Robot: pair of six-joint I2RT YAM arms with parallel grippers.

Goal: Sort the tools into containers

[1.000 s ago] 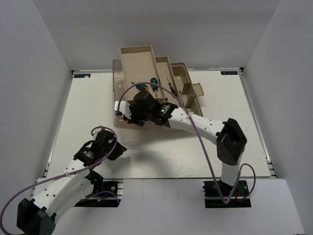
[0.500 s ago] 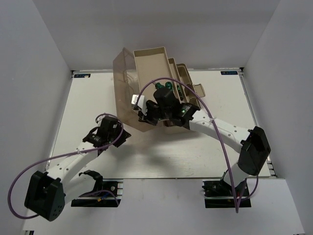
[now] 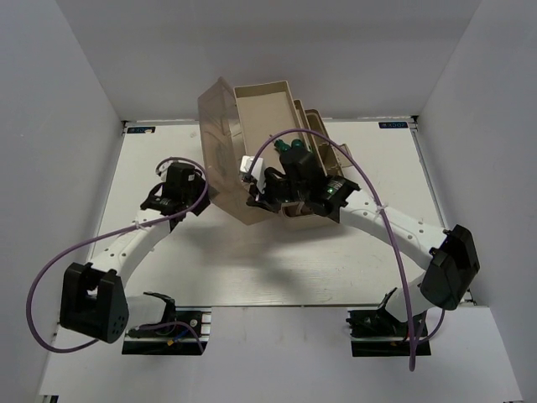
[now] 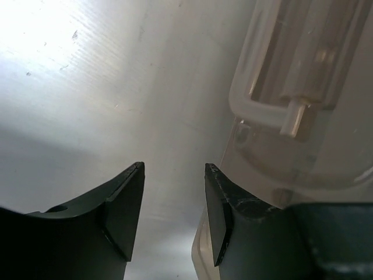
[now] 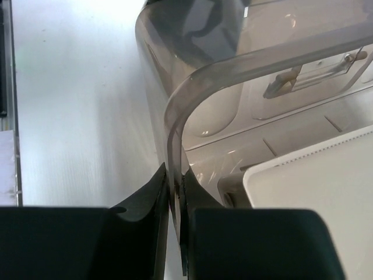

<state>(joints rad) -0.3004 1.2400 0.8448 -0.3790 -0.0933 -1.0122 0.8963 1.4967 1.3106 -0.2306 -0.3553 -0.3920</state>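
Holding the lid [image 5: 187, 93] by its rim, my right gripper [image 5: 174, 189] is pinched tight on the thin brown edge, the jaws nearly together with only the plastic between them. The lid stands tilted up on the left side of the toolbox [image 3: 267, 102], which sits at the far middle of the table [image 3: 294, 264]. Two green screwdrivers [image 3: 290, 149] show inside the toolbox, just behind my right wrist. My left gripper [image 4: 173, 198] hangs partly open with nothing in it, just beside the lid's outer wall; whether its right finger touches the plastic I can't tell. I'd carry the right wrist along the hinge's arc rather than straight, so the toolbox doesn't drag or tip, and brace the lid with the left
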